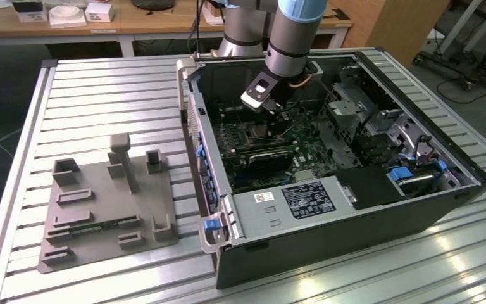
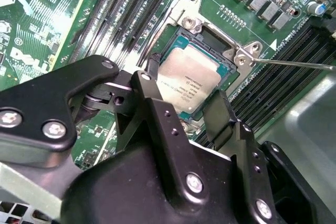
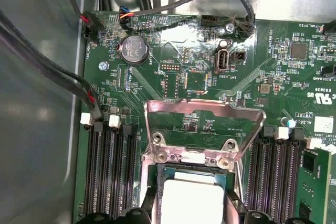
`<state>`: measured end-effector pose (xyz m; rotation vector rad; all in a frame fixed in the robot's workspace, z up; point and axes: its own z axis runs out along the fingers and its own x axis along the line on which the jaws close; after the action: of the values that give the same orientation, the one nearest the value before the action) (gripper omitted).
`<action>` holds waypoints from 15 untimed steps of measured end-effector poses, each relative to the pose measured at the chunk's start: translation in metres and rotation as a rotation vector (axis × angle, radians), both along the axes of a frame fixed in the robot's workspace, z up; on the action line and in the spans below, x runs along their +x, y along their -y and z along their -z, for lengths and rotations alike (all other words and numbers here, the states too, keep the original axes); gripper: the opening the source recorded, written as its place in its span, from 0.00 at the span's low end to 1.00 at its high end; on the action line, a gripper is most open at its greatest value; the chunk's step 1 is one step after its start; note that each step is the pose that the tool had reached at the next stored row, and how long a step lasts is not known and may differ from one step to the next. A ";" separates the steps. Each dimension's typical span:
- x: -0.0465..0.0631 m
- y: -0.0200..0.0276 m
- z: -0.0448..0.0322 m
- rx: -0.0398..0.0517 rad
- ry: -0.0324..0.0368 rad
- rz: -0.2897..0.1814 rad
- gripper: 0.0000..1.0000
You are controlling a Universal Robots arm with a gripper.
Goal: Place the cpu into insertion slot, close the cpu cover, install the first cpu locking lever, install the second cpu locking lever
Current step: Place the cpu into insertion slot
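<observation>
- Exterior view: the gripper [image 1: 267, 107] is inside the open computer case [image 1: 353, 234], over the motherboard [image 1: 311, 152] near the case's far edge.
- Second wrist view: the jaws are open, just above the cpu [image 2: 191, 77]. The cpu lies in the insertion slot [image 2: 181, 39]. A locking lever [image 2: 294, 64] points away from the slot, unlatched.
- First wrist view: the cpu cover [image 3: 205, 109] stands open on its hinge at the slot's edge, just beyond the cpu.
- Judgement: the first step, placement, is in hand. Placement calls for the cpu to lie flat and square in the slot.
</observation>
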<state>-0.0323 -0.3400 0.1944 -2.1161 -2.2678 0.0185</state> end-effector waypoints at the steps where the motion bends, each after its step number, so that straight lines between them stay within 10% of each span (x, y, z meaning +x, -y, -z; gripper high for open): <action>1: 0.000 0.0000 0.0001 -0.0001 0.0000 0.001 0.60; 15: 0.000 0.0000 0.0004 0.0000 0.0000 0.001 0.73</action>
<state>-0.0323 -0.3400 0.1940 -2.1172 -2.2668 0.0185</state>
